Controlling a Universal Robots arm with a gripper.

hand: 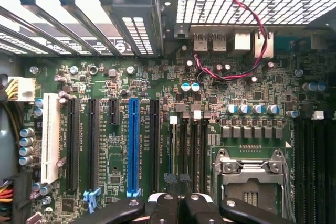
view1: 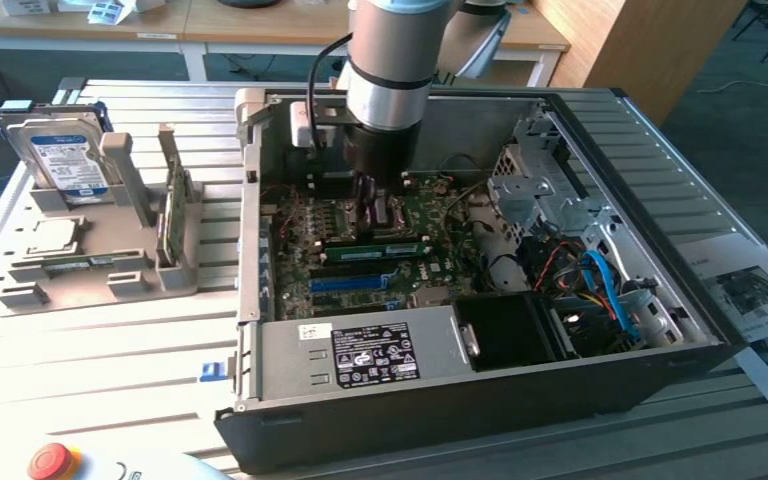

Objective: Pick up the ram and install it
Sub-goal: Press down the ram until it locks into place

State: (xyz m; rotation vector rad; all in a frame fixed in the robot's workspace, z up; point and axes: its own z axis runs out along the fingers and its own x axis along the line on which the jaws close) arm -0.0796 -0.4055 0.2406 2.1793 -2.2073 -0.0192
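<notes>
The ram (view1: pixel 377 247) is a slim green stick seated in a memory slot of the motherboard (view1: pixel 418 215), inside the open computer case. In the wrist view the ram (hand: pixel 171 150) shows edge-on as a thin line running from a white clip to under my fingertips. My gripper (view1: pixel 373 212) hangs straight down into the case, just behind the stick and beside the processor socket (hand: pixel 252 182). The gripper (hand: pixel 178 203) is shut, its black fingers (hand: pixel 165 208) pressed together above the middle of the stick. I cannot tell whether they touch it.
The long blue slot (hand: pixel 134 145) and several black slots lie beside the ram. The case holds a power supply (view1: pixel 371 355), a metal drive cage (view1: pixel 531 190) and loose cables (view1: pixel 598 280). A grey rack at the exterior view's left carries a hard drive (view1: pixel 71 160) and an upright green card (view1: pixel 173 205).
</notes>
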